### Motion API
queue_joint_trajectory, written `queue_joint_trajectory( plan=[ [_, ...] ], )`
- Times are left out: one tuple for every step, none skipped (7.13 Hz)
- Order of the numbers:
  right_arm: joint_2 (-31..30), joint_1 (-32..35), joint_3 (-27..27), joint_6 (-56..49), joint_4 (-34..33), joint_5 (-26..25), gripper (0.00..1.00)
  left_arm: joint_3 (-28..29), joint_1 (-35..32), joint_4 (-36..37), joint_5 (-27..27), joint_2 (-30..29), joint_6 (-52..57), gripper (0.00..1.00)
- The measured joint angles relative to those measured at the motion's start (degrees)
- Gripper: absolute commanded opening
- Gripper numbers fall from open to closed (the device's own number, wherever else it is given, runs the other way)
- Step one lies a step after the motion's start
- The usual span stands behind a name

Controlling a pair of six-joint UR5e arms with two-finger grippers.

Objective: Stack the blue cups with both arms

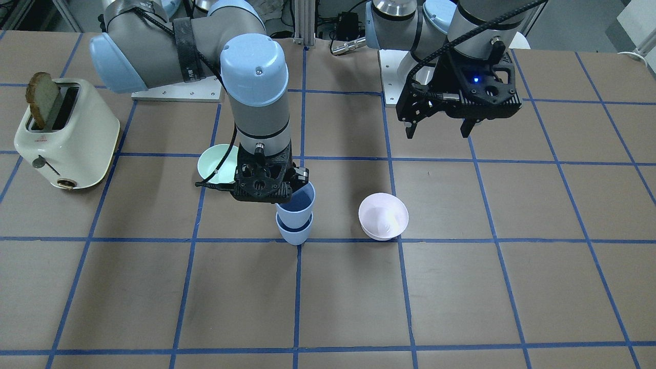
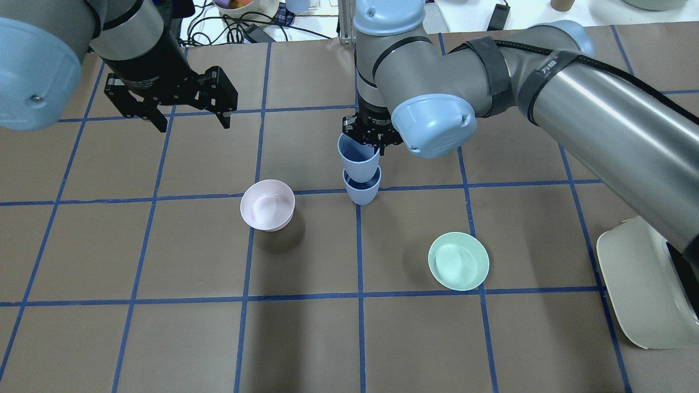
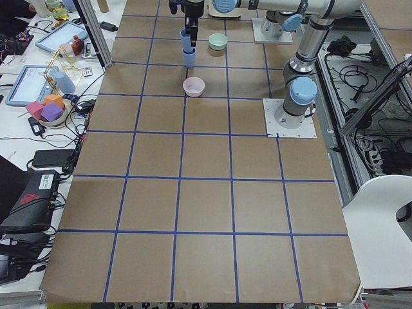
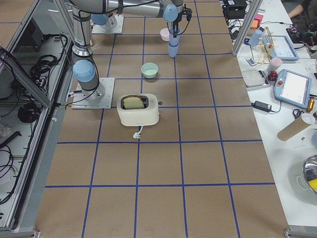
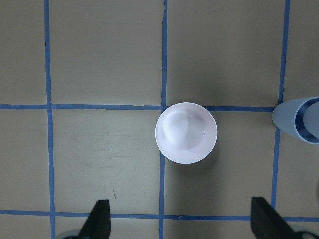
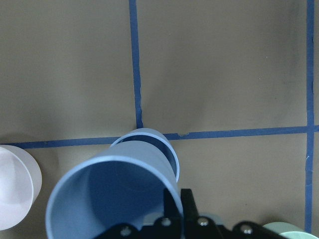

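Observation:
My right gripper (image 1: 271,187) is shut on the rim of one blue cup (image 1: 298,205) and holds it slightly tilted. That cup's bottom sits in the mouth of the second blue cup (image 1: 294,234), which stands on the table at a blue tape crossing. Both also show in the overhead view, the held cup (image 2: 357,158) above the standing cup (image 2: 361,192). In the right wrist view the held cup (image 6: 114,199) overlaps the standing cup (image 6: 167,149). My left gripper (image 2: 194,125) is open and empty, high above the table and away from the cups.
A pale pink bowl (image 2: 267,204) sits beside the cups, below my left gripper's camera (image 5: 186,132). A mint-green bowl (image 2: 458,261) lies under my right arm. A cream toaster (image 1: 66,138) with toast (image 1: 43,100) stands at the table's right-arm end.

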Motion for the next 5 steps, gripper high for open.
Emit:
queue_joint_trajectory(
  plan=[
    [0.3,0.0,0.3,0.0,0.0,0.0,0.38,0.0,0.0,0.0,0.0,0.0,0.0,1.0],
    [0.6,0.0,0.8,-0.2,-0.1,-0.1,0.87,0.0,0.0,0.0,0.0,0.0,0.0,1.0],
    [0.8,0.0,1.2,-0.3,-0.2,-0.2,1.0,0.0,0.0,0.1,0.0,0.0,0.0,1.0],
    [0.8,0.0,1.3,-0.4,-1.1,-0.4,1.0,0.0,0.0,0.1,0.0,0.0,0.0,1.0],
    [0.9,-0.1,1.1,-0.8,-2.6,-0.6,1.0,0.0,0.0,0.1,0.0,0.0,0.0,1.0]
  ],
)
